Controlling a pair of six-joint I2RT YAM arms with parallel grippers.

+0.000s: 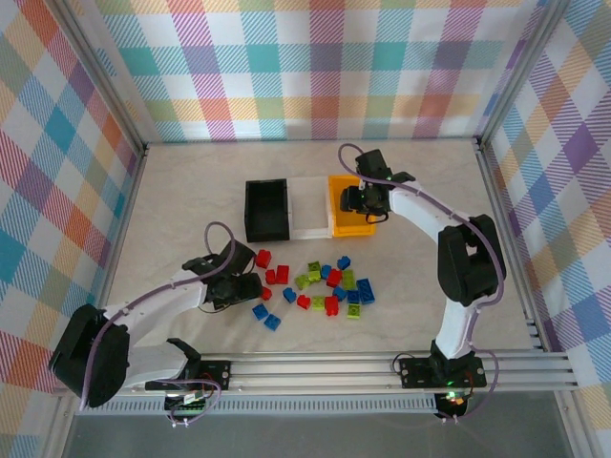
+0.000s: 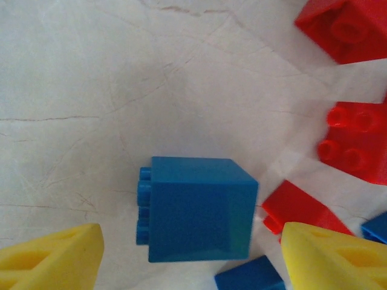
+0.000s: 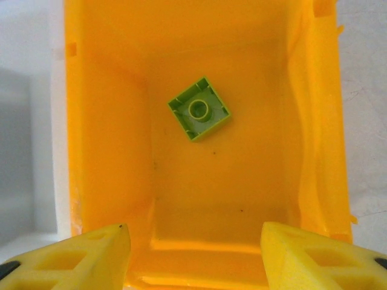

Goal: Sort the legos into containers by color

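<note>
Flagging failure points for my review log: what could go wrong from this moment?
The left tool straddles a blue brick lying on its side; a red brick sits close to one finger and might be nudged or pinched along. The right tool hangs open above the orange bin, green brick inside; pulling away low could catch the bin's wall.
</note>
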